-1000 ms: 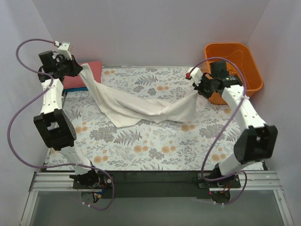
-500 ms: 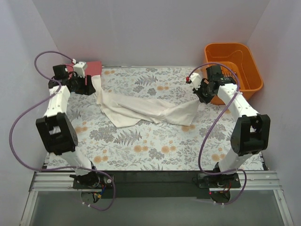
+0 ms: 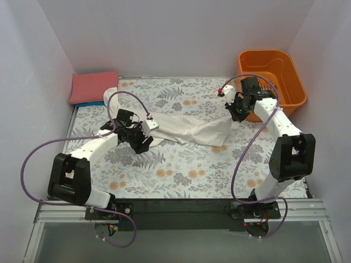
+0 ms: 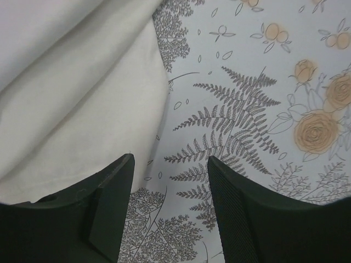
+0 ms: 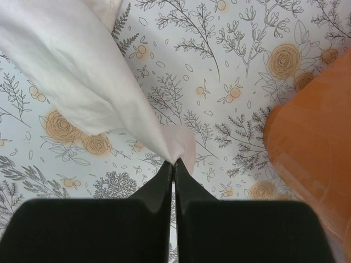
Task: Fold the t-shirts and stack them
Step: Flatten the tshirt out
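Note:
A white t-shirt (image 3: 181, 127) lies crumpled in a long band across the floral table cover (image 3: 181, 170). Its print is hidden. My left gripper (image 3: 143, 143) is open and low over the cover, just beside the shirt's near-left edge. In the left wrist view the white cloth (image 4: 71, 82) lies to the left of the open gripper (image 4: 170, 159), with only the cover between the fingers. My right gripper (image 3: 233, 109) is shut on the shirt's right corner, and the pinched cloth (image 5: 71, 71) rises to the closed gripper tips (image 5: 174, 163). A folded salmon-red t-shirt (image 3: 93, 86) rests on a blue one (image 3: 88, 103) at the back left.
An orange basket (image 3: 274, 66) stands at the back right, close beside the right gripper, and its wall (image 5: 312, 142) fills the right of the right wrist view. White walls enclose the table on three sides.
The left gripper opened and let go of the shirt's back-left corner, then swung forward and right to the shirt's near edge. The cloth dropped onto the table. The right gripper moved down a little.

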